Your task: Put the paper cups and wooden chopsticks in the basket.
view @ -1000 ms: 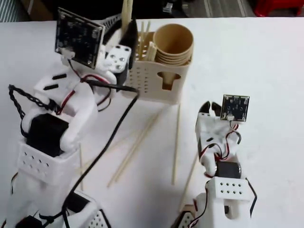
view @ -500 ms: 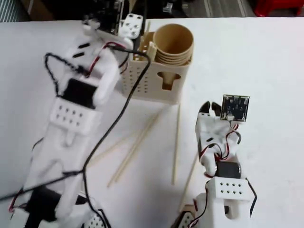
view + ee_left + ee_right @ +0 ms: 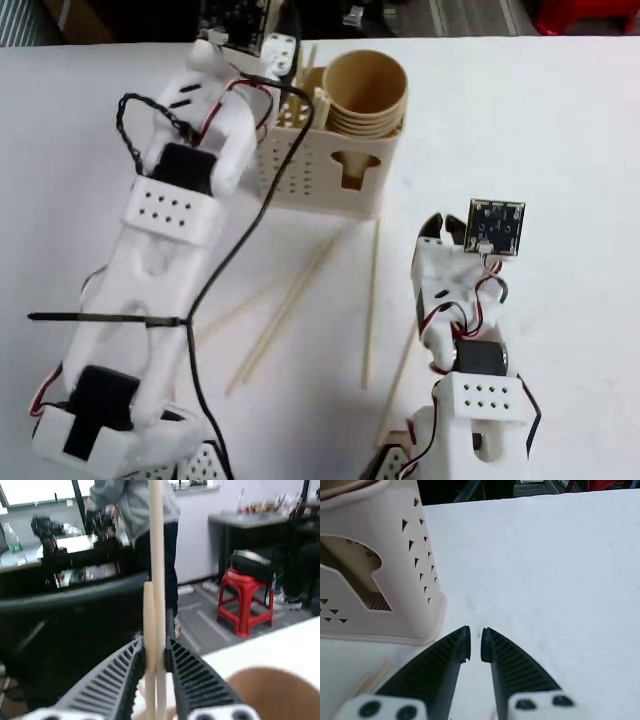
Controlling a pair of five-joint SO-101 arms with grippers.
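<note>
My left gripper (image 3: 155, 652) is shut on two wooden chopsticks (image 3: 156, 570) that stand upright between its jaws. In the high view the left gripper (image 3: 279, 57) is at the back left corner of the beige basket (image 3: 318, 170). A stack of paper cups (image 3: 365, 92) sits in the basket's right side, and its rim (image 3: 265, 690) shows just beyond the held chopsticks. Several chopsticks lie on the table in front of the basket, among them one long slanted chopstick (image 3: 285, 308) and one nearly straight chopstick (image 3: 371, 300). My right gripper (image 3: 431, 229) rests on the table right of the basket, slightly open and empty (image 3: 475, 642).
The basket wall (image 3: 380, 565) with its triangular holes stands close beside the right gripper. A black cable (image 3: 235, 275) trails from the left arm across the table. White table (image 3: 540, 130) stretches to the right of the basket.
The left arm has stretched forward and up from beside the basket's left side to its back left corner, carrying the chopsticks. The right arm has not moved.
</note>
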